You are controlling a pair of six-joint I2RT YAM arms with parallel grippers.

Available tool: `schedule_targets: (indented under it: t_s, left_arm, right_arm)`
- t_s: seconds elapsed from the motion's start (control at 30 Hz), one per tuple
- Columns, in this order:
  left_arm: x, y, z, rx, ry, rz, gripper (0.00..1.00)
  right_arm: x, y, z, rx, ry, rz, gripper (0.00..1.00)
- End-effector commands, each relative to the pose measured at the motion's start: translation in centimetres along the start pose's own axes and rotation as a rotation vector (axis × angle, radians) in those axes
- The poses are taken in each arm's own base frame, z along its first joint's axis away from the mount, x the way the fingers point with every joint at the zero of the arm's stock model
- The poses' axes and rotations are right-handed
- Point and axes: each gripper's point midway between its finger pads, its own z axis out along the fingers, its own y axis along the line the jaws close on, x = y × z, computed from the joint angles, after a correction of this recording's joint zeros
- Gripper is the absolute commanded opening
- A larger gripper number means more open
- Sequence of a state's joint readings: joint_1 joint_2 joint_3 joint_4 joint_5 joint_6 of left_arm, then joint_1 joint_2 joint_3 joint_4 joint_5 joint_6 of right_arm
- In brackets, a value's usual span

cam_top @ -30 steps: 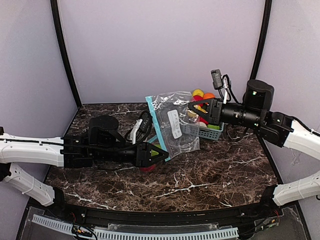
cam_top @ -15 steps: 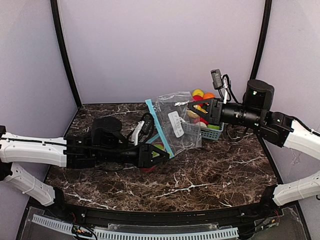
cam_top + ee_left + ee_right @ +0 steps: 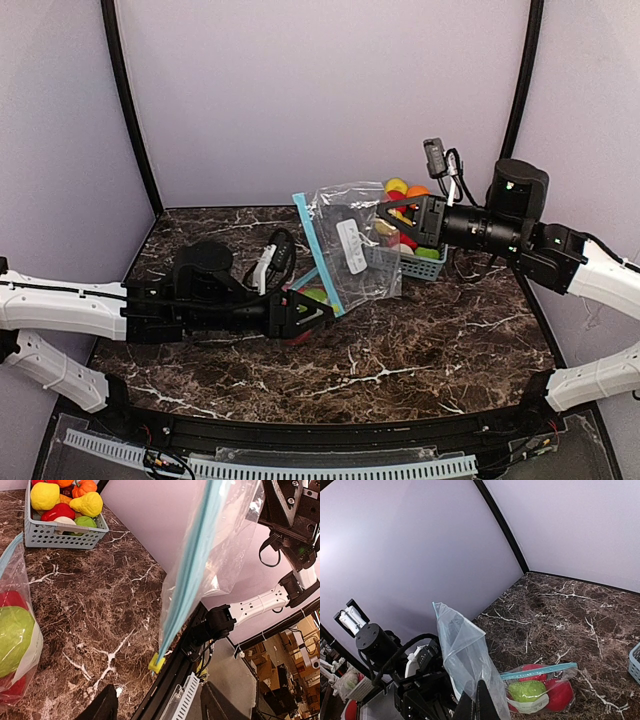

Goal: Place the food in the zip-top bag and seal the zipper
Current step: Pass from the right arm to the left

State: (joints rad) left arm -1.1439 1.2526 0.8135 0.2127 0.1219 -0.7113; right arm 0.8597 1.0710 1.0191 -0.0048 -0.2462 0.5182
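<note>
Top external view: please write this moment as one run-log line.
right tool: shut on lifted bag | left tool: open, beside second bag | basket: holds fruits

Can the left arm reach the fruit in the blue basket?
Probably yes: the left gripper is open and empty, bare table leads to the basket, and the hanging bag is off to one side.

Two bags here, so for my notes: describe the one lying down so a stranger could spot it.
On the marble table, look near the middle, beside the left gripper. A clear bag lies flat there. Unlike the empty bag the right gripper holds up, it has green and red fruit inside.
</note>
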Motion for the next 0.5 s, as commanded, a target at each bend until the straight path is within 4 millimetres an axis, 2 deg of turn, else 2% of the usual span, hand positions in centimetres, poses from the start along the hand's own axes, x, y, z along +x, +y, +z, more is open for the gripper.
schedule_targets:
  t_s: [0.0, 0.2, 0.47]
  left_arm:
    - [-1.3, -1.0, -0.9, 0.064, -0.066, -0.025, 0.57]
    - [-1.6, -2.4, -1.0, 0.154, -0.081, -0.043, 0.56]
    - [-1.8, -2.0, -1.0, 0.146, -0.097, -0.055, 0.51]
  right_arm:
    - [-1.8, 0.9, -0.6, -0.011, -0.049, 0.009, 0.00]
    - [-1.9, 1.1, -0.7, -0.017, -0.050, 0.034, 0.00]
    - [-2.4, 1.3, -1.3, -0.019, -0.069, 0.093, 0.00]
